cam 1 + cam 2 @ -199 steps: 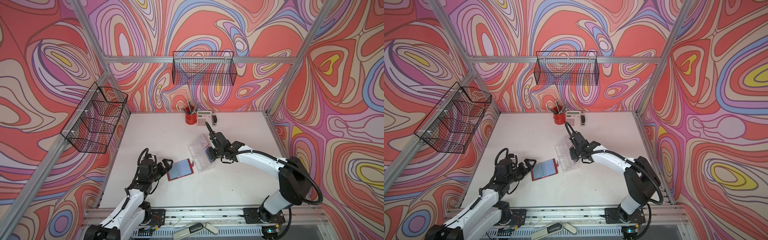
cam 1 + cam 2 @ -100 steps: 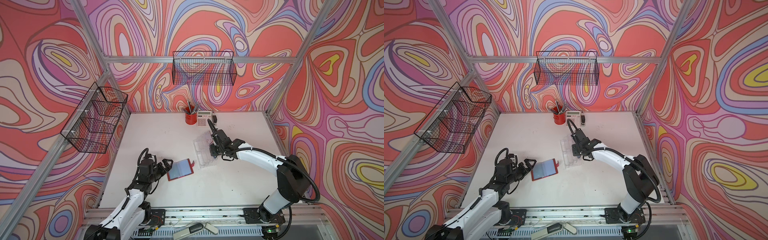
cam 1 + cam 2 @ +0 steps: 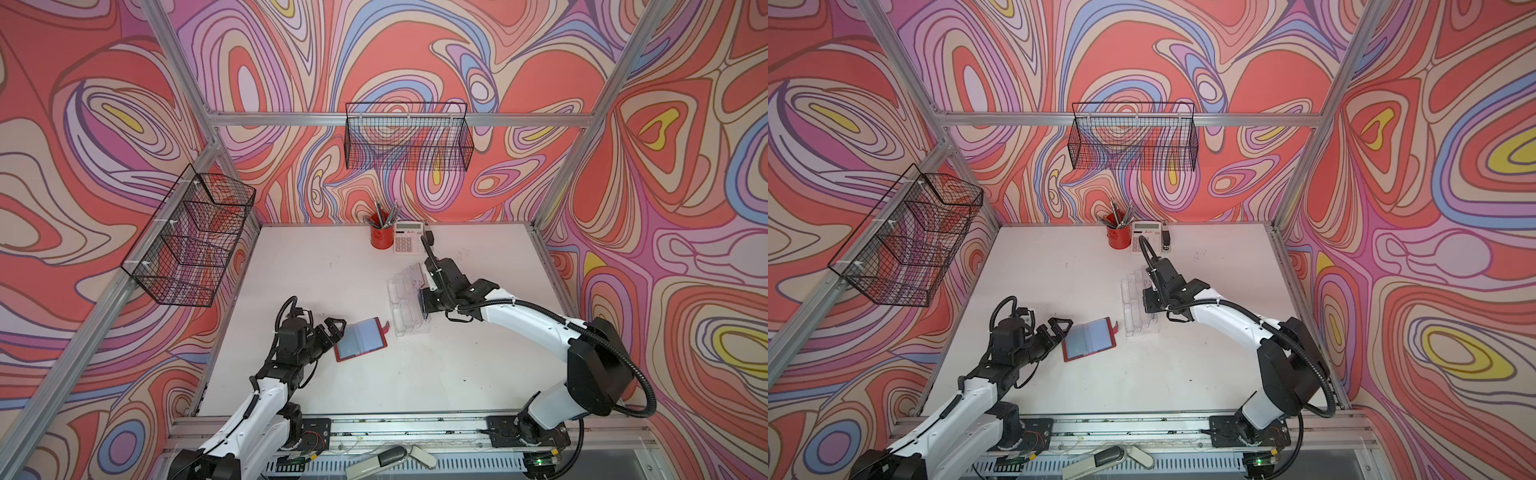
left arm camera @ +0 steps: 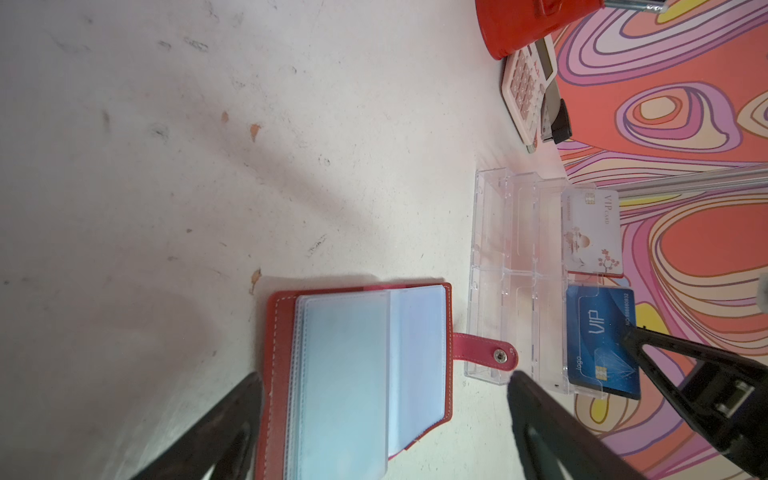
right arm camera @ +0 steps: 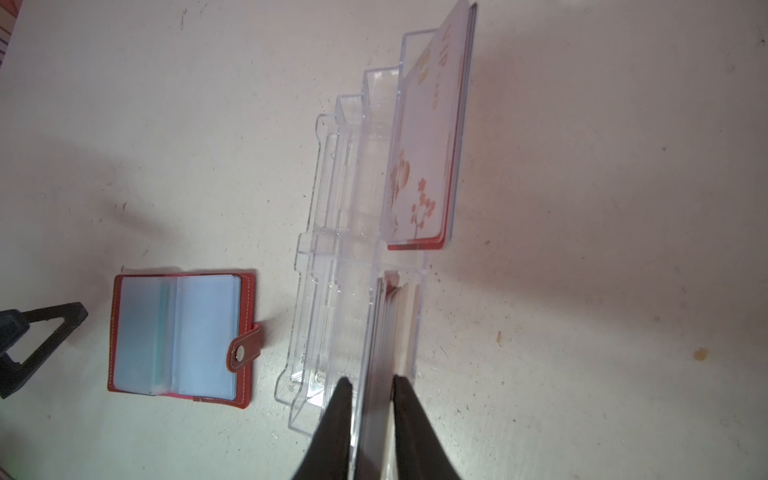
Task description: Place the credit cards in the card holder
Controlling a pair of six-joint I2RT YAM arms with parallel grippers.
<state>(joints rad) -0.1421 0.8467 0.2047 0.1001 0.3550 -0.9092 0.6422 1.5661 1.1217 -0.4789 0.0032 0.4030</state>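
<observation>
In both top views the right gripper [image 3: 424, 307] [image 3: 1148, 301] points down into the rear tier of the clear tiered acrylic card holder [image 3: 405, 291] [image 3: 1136, 307]; what it grips is hidden under it here; the left gripper [image 3: 334, 326] hovers spread wide and empty, just beside the red leather wallet with clear sleeves [image 3: 361, 338], which lies open on the table.

In the left wrist view the stack of blue plastic credit cards [image 4: 598, 332] stands in the rear tier, one black finger against its face; a white plastic card with red blossom print [image 4: 590, 232] stands in the neighbouring rear compartment.

In the right wrist view the right gripper is clenched on the blue stack, seen edge-on; whether the clear slot wall is pinched along with it, I cannot tell.

The stack looks partly seated. To finish well, keep it parallel to the slot walls; lower it straight until it bottoms out; let go only then; lift straight up so the light holder is not dragged or tipped.
</observation>
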